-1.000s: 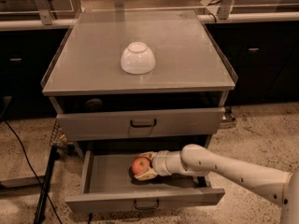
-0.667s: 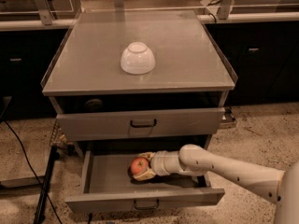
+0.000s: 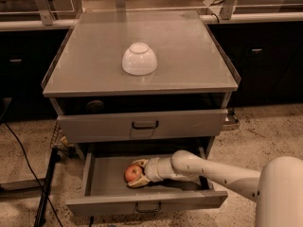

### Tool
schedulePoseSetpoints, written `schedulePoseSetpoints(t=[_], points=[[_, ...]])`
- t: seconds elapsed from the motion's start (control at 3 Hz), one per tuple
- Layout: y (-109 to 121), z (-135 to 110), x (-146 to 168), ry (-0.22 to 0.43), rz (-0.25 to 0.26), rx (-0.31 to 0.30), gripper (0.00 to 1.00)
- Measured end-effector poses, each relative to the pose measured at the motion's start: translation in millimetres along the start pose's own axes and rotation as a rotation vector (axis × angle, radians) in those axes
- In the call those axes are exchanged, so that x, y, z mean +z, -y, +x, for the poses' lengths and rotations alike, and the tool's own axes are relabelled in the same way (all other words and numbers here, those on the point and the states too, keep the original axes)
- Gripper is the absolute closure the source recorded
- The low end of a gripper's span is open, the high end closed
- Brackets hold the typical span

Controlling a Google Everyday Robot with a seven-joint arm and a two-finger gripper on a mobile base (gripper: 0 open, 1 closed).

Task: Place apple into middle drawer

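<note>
The red apple [image 3: 133, 172] with yellowish patches is inside the open middle drawer [image 3: 147, 200], left of centre, low over or on the drawer floor; I cannot tell which. My gripper [image 3: 136, 174] reaches into the drawer from the right. Its fingers [image 3: 140, 163] sit above and below the apple and close on it. My white arm [image 3: 213, 171] crosses the drawer's right half and hides part of the floor there.
A white upturned bowl [image 3: 139, 58] stands on the grey cabinet top [image 3: 189, 60]. The upper drawer [image 3: 142, 125] is pushed in above the open one. Black cables [image 3: 28, 169] and a dark stand are on the floor to the left.
My gripper and the apple have moved a little left and lower inside the middle drawer. The bowl and both drawers have not moved.
</note>
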State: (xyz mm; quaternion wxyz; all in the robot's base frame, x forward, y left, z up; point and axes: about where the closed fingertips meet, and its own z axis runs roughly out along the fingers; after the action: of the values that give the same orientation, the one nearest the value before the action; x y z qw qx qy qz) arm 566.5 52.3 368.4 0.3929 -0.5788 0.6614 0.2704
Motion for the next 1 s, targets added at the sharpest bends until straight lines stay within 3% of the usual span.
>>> schedulePoseSetpoints(t=[1.0], points=[[-0.1, 0.0, 0.1, 0.000, 0.000, 0.000, 0.26]])
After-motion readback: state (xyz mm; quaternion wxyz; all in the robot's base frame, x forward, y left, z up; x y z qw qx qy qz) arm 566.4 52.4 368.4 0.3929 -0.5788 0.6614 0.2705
